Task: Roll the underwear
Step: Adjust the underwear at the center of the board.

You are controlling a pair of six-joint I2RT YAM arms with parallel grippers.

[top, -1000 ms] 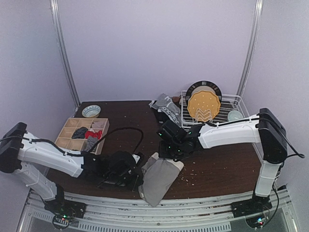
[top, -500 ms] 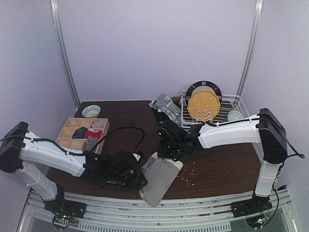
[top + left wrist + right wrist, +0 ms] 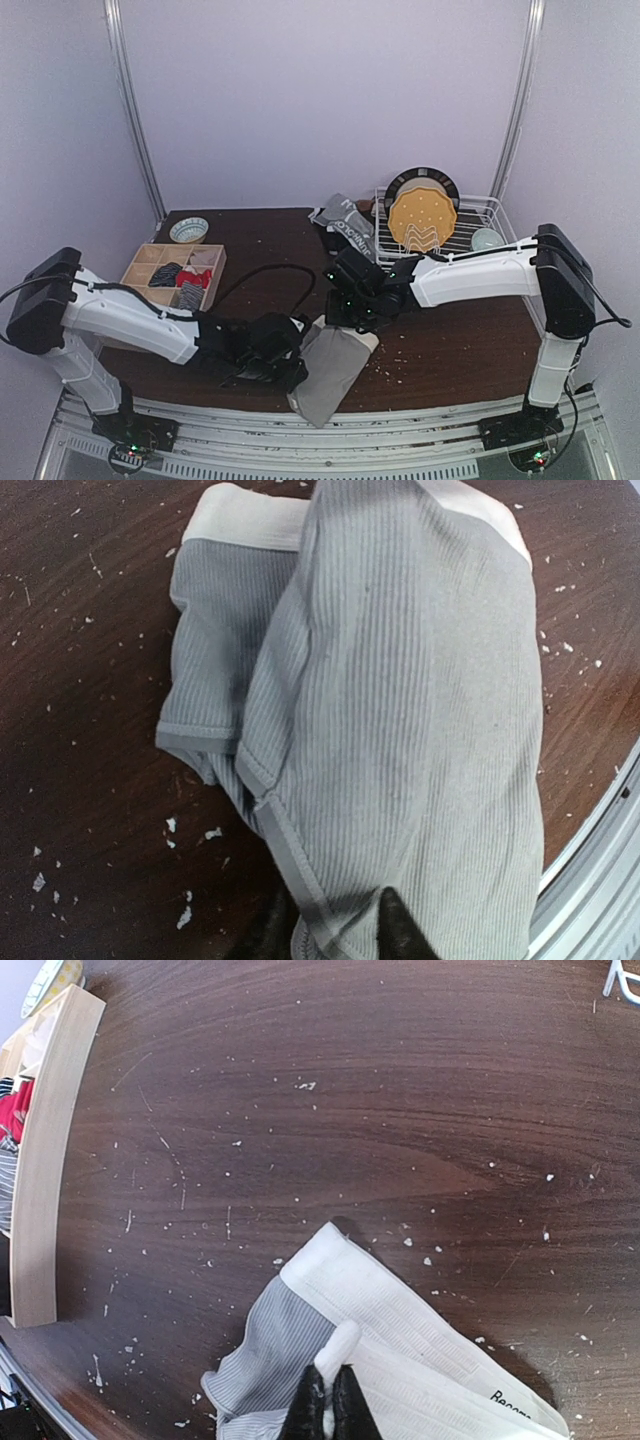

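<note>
Well, from above we are seeing the grey underwear (image 3: 332,365) lying at the near edge of the worktop (image 3: 450,345), its lower end hanging over that edge. The left fingers (image 3: 290,372) are touching its left side, and the right fingers (image 3: 347,320) are holding its far end, at the white waistband. The other underwear (image 3: 343,225) is lying in a heap at the back, beside the dish rack (image 3: 490,215), which is holding an orange plate (image 3: 422,218) upright. A wooden box (image 3: 150,268) with compartments is sitting on the left, and a small bowl (image 3: 189,230) is standing just behind it.

Through the left wrist camera, the grey underwear (image 3: 400,730) is lying folded on the worktop (image 3: 90,730) among white crumbs (image 3: 190,830). The left fingers (image 3: 400,935) are standing apart with its hem running between them; we cannot tell whether they are gripping it.

Through the right wrist camera, the right fingers (image 3: 348,1412) are closed, pinching a fold of the white waistband of the grey underwear (image 3: 400,1340). The wooden box (image 3: 45,1160) is showing at the left edge of the worktop (image 3: 350,1110).
</note>
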